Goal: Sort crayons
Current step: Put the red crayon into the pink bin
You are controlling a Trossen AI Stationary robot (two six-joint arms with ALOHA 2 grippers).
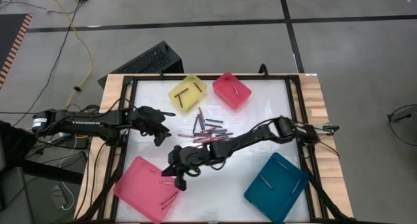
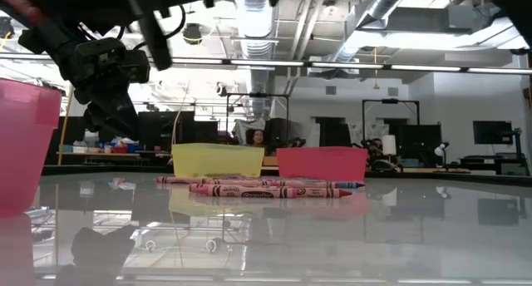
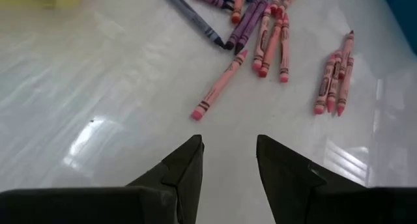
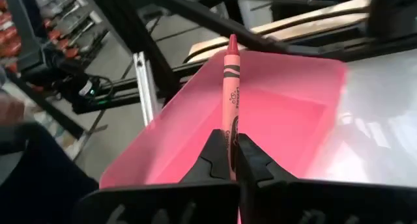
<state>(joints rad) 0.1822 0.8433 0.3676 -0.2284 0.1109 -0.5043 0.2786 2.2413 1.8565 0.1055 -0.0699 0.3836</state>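
Note:
Several crayons (image 1: 207,129), pink, purple and bluish, lie loose in the middle of the white table top; they also show in the low view (image 2: 266,188) and ahead of the left fingers (image 3: 264,35). My right gripper (image 1: 177,175) reaches over the large pink tray (image 1: 140,185) at the near left and is shut on a pink-red crayon (image 4: 230,81). My left gripper (image 3: 228,155) is open above bare table, left of the pile, with nothing between its fingers. My right gripper pinches the pink-red crayon's lower part (image 4: 230,129) between its two fingers. The crayon runs on in line with the fingers, and its pointed tip (image 4: 232,38) sticks out well beyond them. It is lifted clear, above the large pink tray's inside.
A yellow tray (image 1: 187,92) and a small pink tray (image 1: 232,89) stand at the far edge, and a teal tray (image 1: 277,187) stands at the near right; each holds a crayon or more. A dark frame (image 1: 127,113) borders the table top. Bare table lies between the pile and the near trays.

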